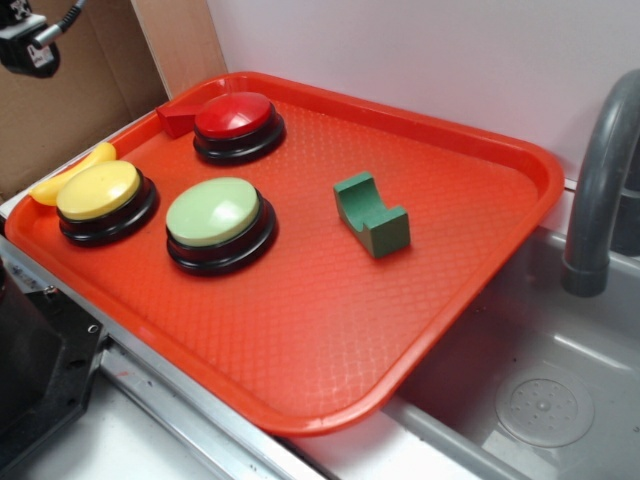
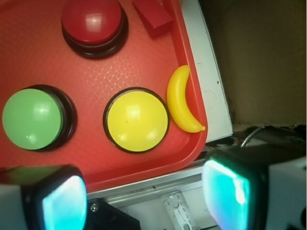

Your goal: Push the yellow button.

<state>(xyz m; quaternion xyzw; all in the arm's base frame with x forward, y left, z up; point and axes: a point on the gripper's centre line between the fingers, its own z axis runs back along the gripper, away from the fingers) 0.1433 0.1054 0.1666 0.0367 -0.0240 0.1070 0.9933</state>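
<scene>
A toy kitchen test bench: a plastic sink (image 1: pixel 530 390), a grey tap (image 1: pixel 600 180), cardboard backing (image 1: pixel 60 110).

A red textured tray (image 1: pixel 330 330) carries 3 round buttons on black bases: the yellow button (image 1: pixel 99 192) near its left edge, a pale green button (image 1: pixel 213 212) just beside it, a red button (image 1: pixel 234 116) behind. A yellow banana piece (image 1: pixel 62 180) touches the yellow button; a red block (image 1: pixel 178 117) and green arch block (image 1: pixel 371 213) also lie there
</scene>
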